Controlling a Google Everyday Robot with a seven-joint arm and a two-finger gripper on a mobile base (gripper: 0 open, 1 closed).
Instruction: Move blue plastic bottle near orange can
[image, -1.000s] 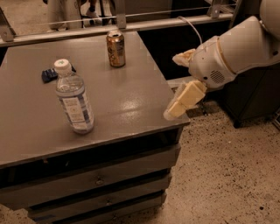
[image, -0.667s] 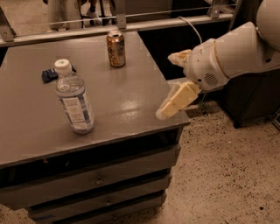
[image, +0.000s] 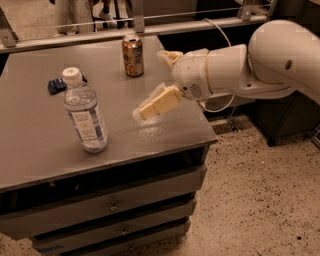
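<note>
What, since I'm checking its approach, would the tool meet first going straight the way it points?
Probably the blue plastic bottle; the tool, above the table, points toward it; depth unclear.

Quantities: one blue plastic bottle (image: 84, 112), one orange can (image: 133, 55), one dark-blue bar (image: 56, 86), one drawer cabinet (image: 40, 150), one gripper (image: 150, 84) at the bottle's 3 o'clock, two fingers (image: 157, 102) spread.

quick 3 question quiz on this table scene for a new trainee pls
1. True or false: the blue plastic bottle stands upright, apart from the orange can.
2. Where is the gripper? A) over the table, holding nothing B) clamped on the bottle C) down by the floor
3. Short answer: which stands nearer the table's far edge, bottle or can?
Key: 1 true; 2 A; 3 the orange can.
</note>
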